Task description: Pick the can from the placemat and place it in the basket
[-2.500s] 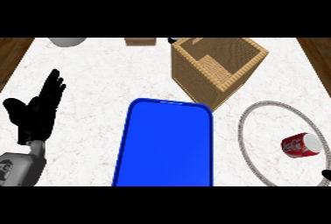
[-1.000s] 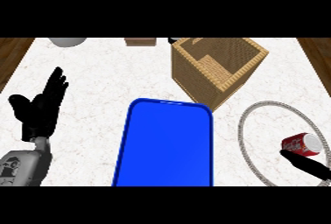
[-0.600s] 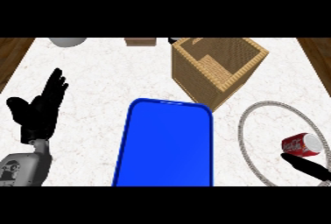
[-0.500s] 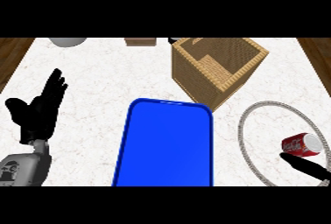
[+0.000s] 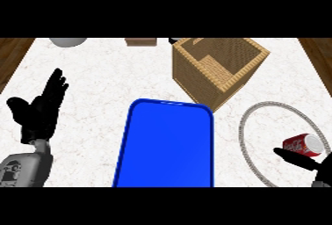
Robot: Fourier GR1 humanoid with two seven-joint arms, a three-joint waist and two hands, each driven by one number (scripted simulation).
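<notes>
A red can (image 5: 303,146) stands upright on the round white placemat with a grey rim (image 5: 242,132) at the right. My right hand (image 5: 304,163) comes in from the lower right corner, open, one straight finger reaching just below the can's near side; whether it touches is unclear. Most of that hand is cut off by the view's edge. The wicker basket (image 5: 194,85) stands tilted at the back, up and left of the placemat. At the far left my left hand (image 5: 40,110) rests open, fingers up, holding nothing.
A large blue tray (image 5: 167,145) lies in the middle between both hands. A grey bowl (image 5: 68,41) and a small brown block (image 5: 141,42) sit at the counter's far edge. Wooden floor shows past the counter's left and right sides.
My right hand has come in from the lower right corner and moved up close under the can. The can, basket and left hand have stayed put.
</notes>
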